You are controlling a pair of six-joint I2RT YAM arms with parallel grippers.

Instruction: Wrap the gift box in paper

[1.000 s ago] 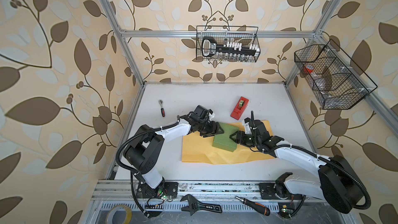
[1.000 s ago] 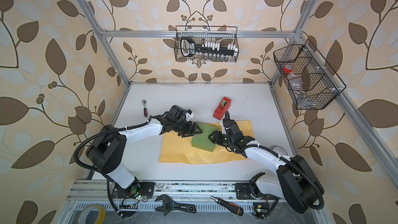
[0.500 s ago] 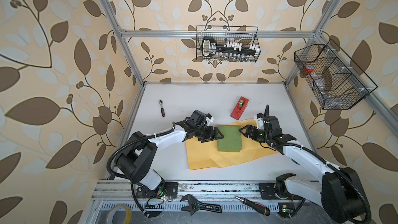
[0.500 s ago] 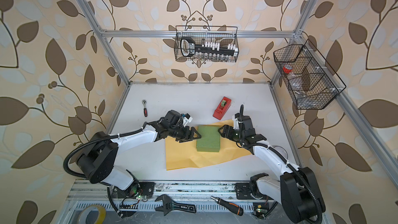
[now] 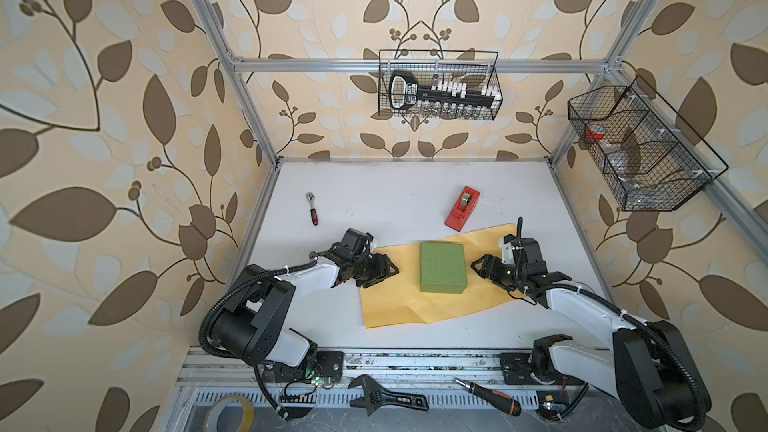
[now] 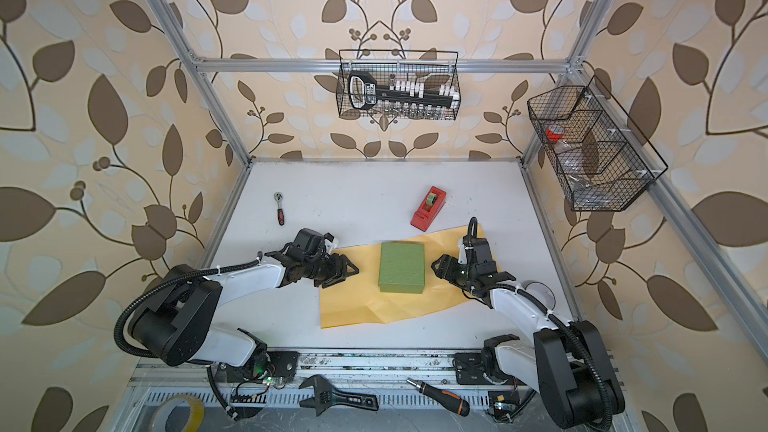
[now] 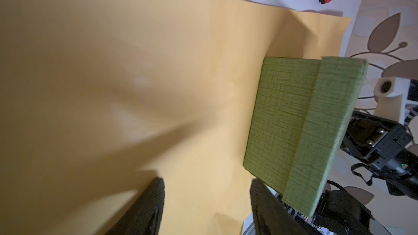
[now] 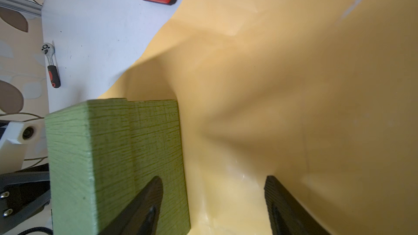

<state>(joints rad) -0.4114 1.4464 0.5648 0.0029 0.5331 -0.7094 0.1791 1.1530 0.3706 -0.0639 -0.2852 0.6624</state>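
While a wrench (image 5: pixel 386 398) & screwdriver (image 5: pixel 488 396) lay by the near rail, the paper (image 5: pixel 399 309) lay yellow side up on the table w/ the gift box (image 5: pixel 441 267) sitting mid-sheet. Left gripper (image 5: pixel 384 270) & right gripper (image 5: pixel 478 270) flanked the box, jaws apart, gripping nothing. Just past the paper's far edge sat a red tape dispenser (image 5: pixel 462 208); a ratchet (image 5: pixel 312 208) lay far-left.

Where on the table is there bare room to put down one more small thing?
Bare table lies between the ratchet and the tape dispenser, and along the front between the paper and the rail. The middle is crowded: the gift box sits on the paper, with the left gripper and right gripper on either side.
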